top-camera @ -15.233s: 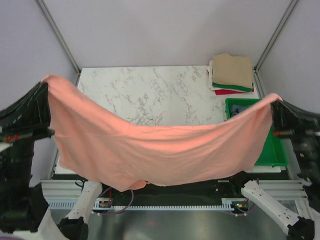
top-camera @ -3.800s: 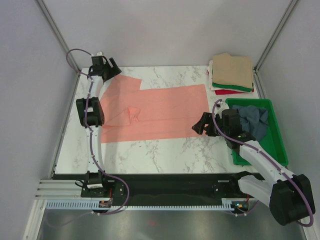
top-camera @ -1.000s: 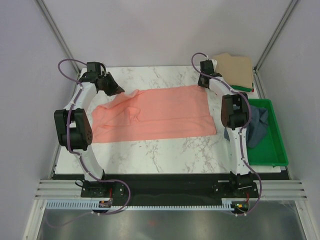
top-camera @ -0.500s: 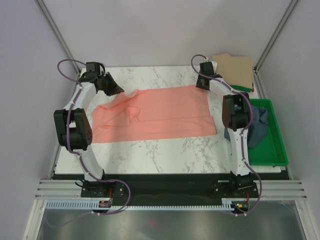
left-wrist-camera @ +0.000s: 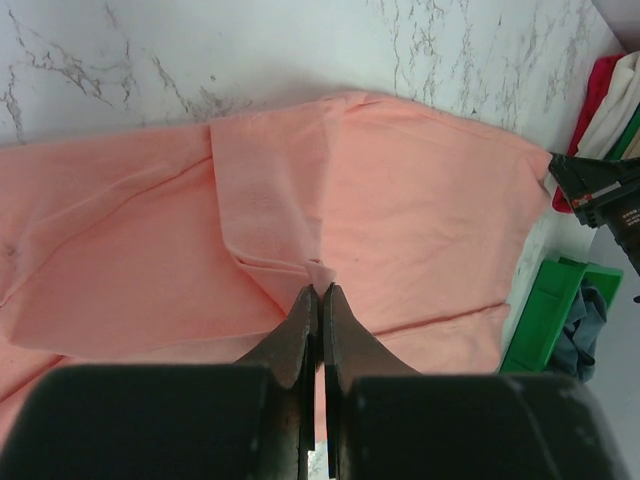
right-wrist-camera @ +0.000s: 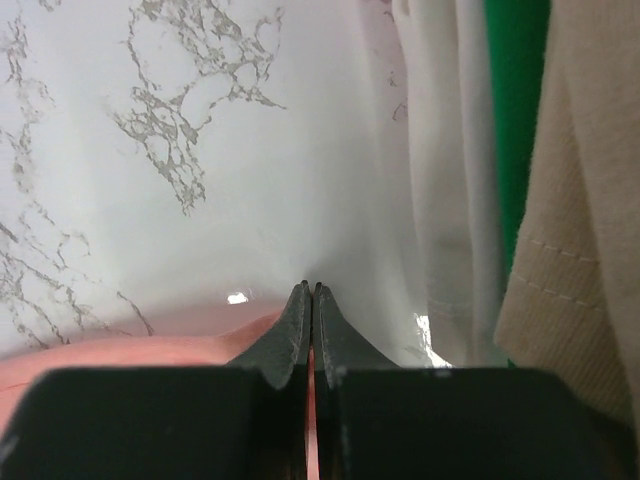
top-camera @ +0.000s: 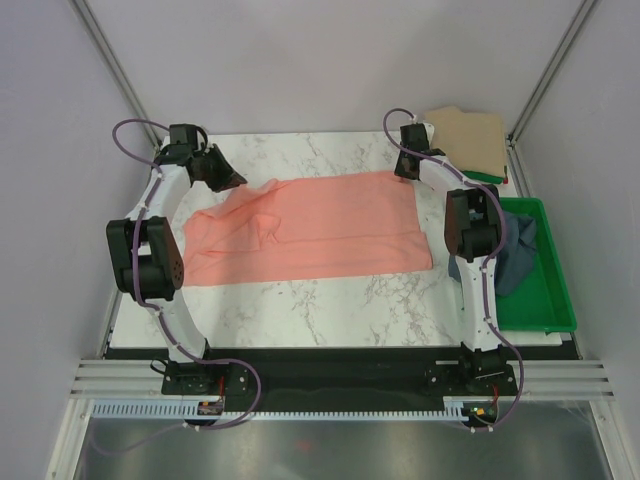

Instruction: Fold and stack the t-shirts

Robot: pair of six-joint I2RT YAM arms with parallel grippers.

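Observation:
The salmon-pink t-shirt lies spread across the middle of the marble table, rumpled at its left end. My left gripper is shut on a pinch of its far left edge, and a nub of pink cloth pokes out past the tips. My right gripper is shut at the shirt's far right corner, with a strip of pink cloth showing between its jaws. Folded t-shirts are stacked at the back right, with a tan one on top. A blue-grey t-shirt lies crumpled in the tray.
The green plastic tray stands along the right edge of the table. The stack's white, green and tan layers lie just right of my right gripper. Frame posts rise at both back corners.
My right gripper has dropped onto the shirt's far right corner and closed on it. The left gripper and the shirt have come down too, the shirt from hanging in the air to lying on the table.

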